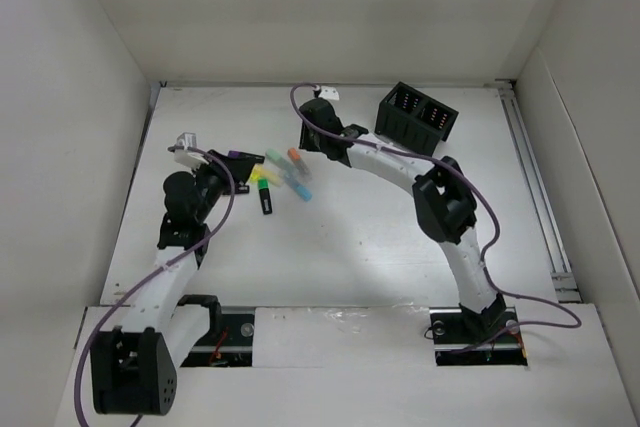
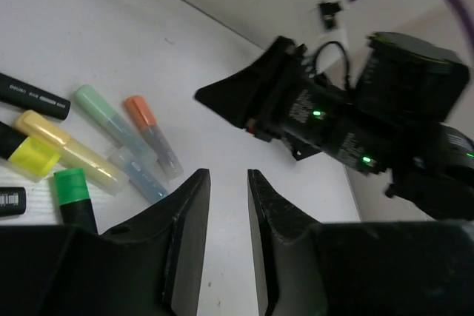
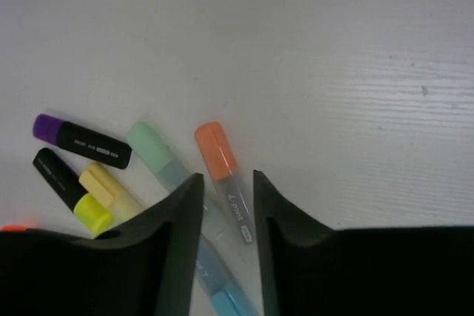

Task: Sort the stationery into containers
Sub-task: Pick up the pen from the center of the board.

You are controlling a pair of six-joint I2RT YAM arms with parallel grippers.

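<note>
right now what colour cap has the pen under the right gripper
Orange; the pen shows best in the right wrist view.

At the left edge of the left wrist view, the black marker with white lettering [image 2: 33, 95] and the yellow-capped black highlighter [image 2: 26, 155] are cut off. The green-capped black highlighter [image 2: 72, 190] is part hidden behind the left gripper [image 2: 228, 177].

In the right wrist view, the mint-capped clear pen [image 3: 152, 146] passes behind a finger of the right gripper [image 3: 227, 179]. An orange sliver [image 3: 11, 227] at lower left cannot be identified.

From above, the compartments of the black rectangular organiser box [image 1: 416, 115] are too dark to read.
</note>
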